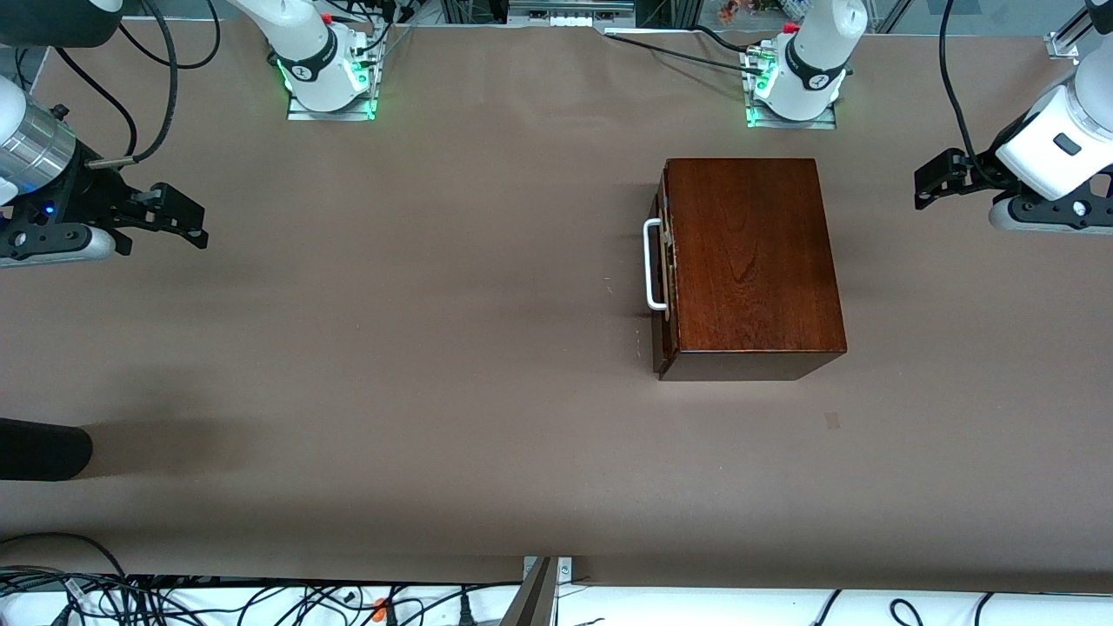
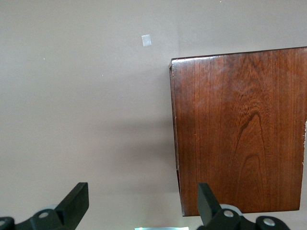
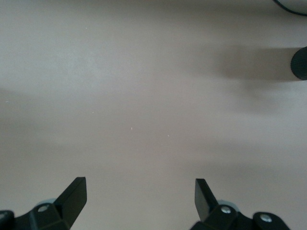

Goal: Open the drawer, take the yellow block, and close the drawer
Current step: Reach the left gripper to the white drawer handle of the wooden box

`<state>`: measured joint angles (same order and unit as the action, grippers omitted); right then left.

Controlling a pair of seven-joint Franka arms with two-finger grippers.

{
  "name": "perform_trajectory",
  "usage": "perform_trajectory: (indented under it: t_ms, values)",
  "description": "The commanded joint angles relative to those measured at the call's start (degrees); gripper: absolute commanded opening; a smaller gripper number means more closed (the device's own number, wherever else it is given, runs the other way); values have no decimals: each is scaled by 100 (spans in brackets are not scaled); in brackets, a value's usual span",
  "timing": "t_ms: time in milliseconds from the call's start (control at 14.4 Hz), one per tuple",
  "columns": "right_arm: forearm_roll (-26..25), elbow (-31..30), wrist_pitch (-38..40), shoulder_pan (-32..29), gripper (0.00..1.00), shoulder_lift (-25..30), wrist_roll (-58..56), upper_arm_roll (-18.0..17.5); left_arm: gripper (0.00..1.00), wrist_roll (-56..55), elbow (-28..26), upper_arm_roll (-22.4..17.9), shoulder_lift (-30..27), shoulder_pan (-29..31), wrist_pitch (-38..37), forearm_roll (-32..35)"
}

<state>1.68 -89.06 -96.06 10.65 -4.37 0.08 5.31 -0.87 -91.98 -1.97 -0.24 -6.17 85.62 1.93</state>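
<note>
A glossy dark-brown wooden box [image 1: 752, 261] stands on the brown table toward the left arm's end. Its drawer [image 1: 666, 278] is shut, with the front and white bar handle [image 1: 652, 265] facing the right arm's end. The yellow block is hidden. My left gripper [image 1: 926, 184] hangs open over the table beside the box, at the end away from the handle; the left wrist view shows the box top [image 2: 240, 134] past its empty gripper [image 2: 142, 191]. My right gripper [image 1: 193, 222] waits open over bare table at the right arm's end, with nothing in it [image 3: 139, 187].
A small pale tape mark [image 1: 832, 421] lies on the table nearer the front camera than the box. A black cylindrical object [image 1: 43, 449] pokes in at the right arm's end. Cables and a metal bracket [image 1: 543, 591] line the table's front edge.
</note>
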Motion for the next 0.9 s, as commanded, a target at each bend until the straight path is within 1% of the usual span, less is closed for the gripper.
perform_trajectory:
  t_ms: [0,695,834]
  values:
    - [-36,125,79,16,100,-28,10,14,100,-18,66,13,-55,2,-1,36]
    - [-36,125,88,16,100,-28,-17,14,100,26,153,13,32,-16,-45,17]
    - [-36,125,88,16,100,-28,-17,14,100,43,180,21,59,-33,-211,17]
